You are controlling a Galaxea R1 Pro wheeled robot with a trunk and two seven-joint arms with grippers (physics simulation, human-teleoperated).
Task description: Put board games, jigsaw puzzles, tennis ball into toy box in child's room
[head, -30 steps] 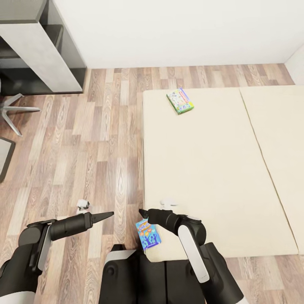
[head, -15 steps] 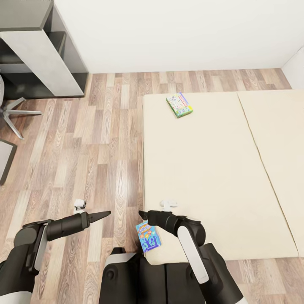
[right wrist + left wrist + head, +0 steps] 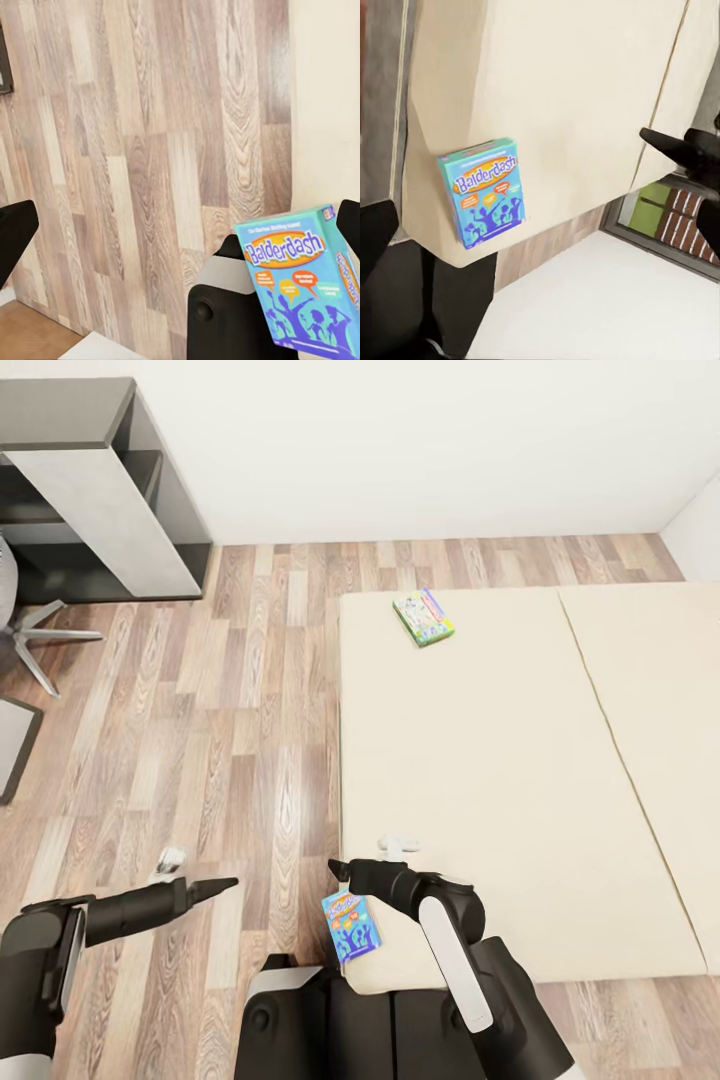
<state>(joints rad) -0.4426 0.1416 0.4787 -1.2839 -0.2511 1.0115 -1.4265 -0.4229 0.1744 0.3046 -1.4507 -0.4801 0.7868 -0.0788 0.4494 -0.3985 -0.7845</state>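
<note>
A small blue "Balderdash" board game (image 3: 350, 925) (image 3: 486, 187) (image 3: 300, 274) lies flat on the near left corner of the bed (image 3: 500, 780). My right gripper (image 3: 335, 868) (image 3: 187, 210) hovers open just beside it, over the mattress edge, holding nothing. My left gripper (image 3: 225, 883) (image 3: 517, 172) is open over the wood floor to the left of the bed, pointing at the blue box. A green-edged Monopoly board game (image 3: 424, 617) rests near the bed's far left corner. The table, toy box, jigsaw puzzles and tennis ball are out of view.
A dark grey shelf unit with a white panel (image 3: 100, 490) stands against the wall at the back left. A chair's metal legs (image 3: 40, 635) reach in at the left edge. Wood-plank floor (image 3: 230, 710) runs between them and the bed. My own base (image 3: 330, 1010) sits against the bed's near corner.
My left arm has drawn back to the left, away from the bed. The head view has shifted slightly. The right gripper and both game boxes have stayed put.
</note>
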